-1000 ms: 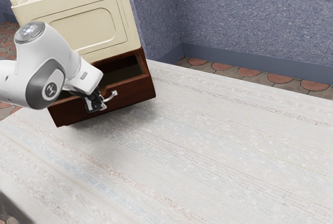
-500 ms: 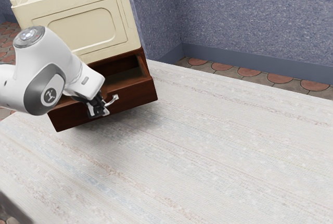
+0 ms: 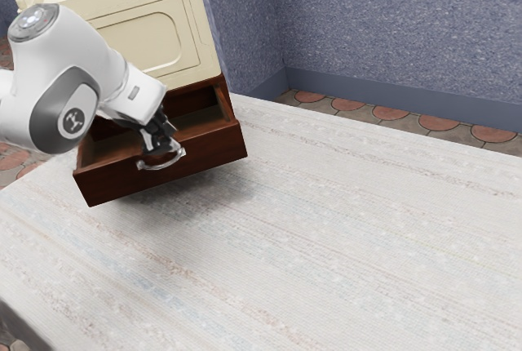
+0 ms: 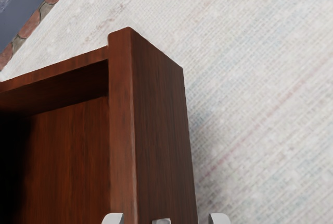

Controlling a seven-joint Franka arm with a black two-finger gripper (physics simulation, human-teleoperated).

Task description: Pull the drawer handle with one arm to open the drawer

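Observation:
Pulled out of its cabinet, the dark brown drawer [image 3: 216, 145] stands open, its inside visible from above. My gripper [image 3: 169, 144] is at the drawer's front, just above the curved silver handle [image 3: 161, 161] and partly in front of its upper side. In the wrist view, the fingertips of my gripper [image 4: 166, 219] stand wide apart, with the drawer's front panel [image 4: 158, 130] and one end of the handle [image 4: 161, 221] between them. The gripper is open and holds nothing.
The cream upper part [image 3: 130, 41] of the cabinet rises behind the drawer, close to the arm. A pale, cloth-textured table [image 3: 326, 228] extends from the drawer toward the exterior view's right. A blue wall [image 3: 391, 24] stands beyond.
The drawer slid out a little farther between the two earlier pictures and has since stayed in place. My hand has lifted and tilted from the handle's front, leaving more of the handle exposed.

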